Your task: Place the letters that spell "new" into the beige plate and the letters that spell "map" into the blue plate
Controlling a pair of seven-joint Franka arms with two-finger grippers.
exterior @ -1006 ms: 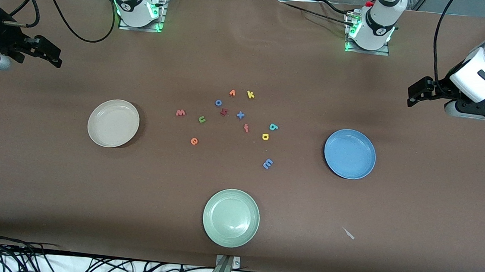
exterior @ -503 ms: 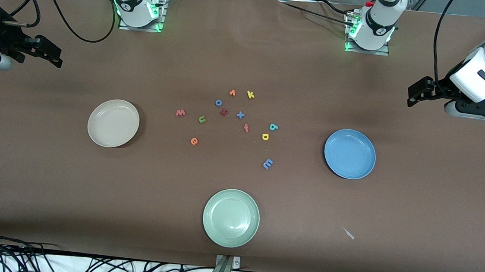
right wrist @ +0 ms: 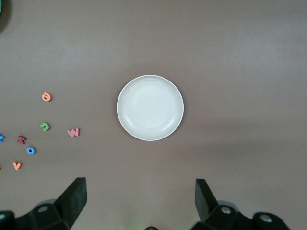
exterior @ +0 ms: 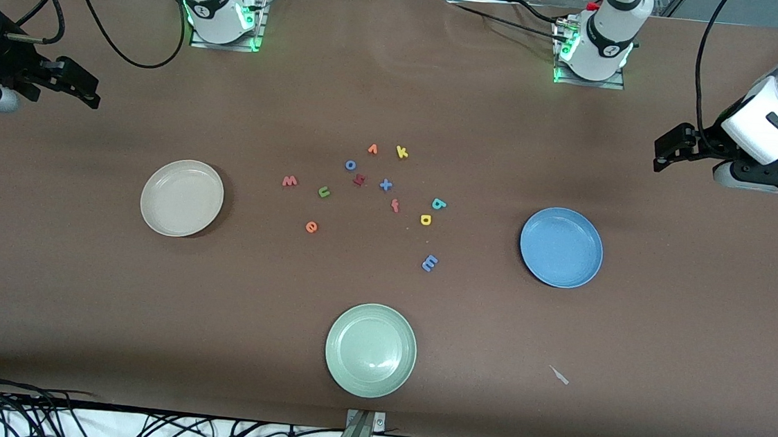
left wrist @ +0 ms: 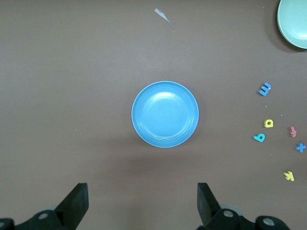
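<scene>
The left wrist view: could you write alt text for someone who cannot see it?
An empty blue plate sits on a brown table, seen from above between the open left gripper's two dark fingers. Beside it lie small foam letters, among them a blue m, a yellow a and a teal p, with a pale green plate at the edge.

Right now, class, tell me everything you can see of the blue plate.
The blue plate is round, plain sky blue, with a shallow raised rim and a smooth, slightly glossy look, like plastic. It sits flat and upright on the brown table, toward the left arm's end. It is empty; nothing touches it but the table. The foam letters lie apart from it, the blue m among the closest.
</scene>
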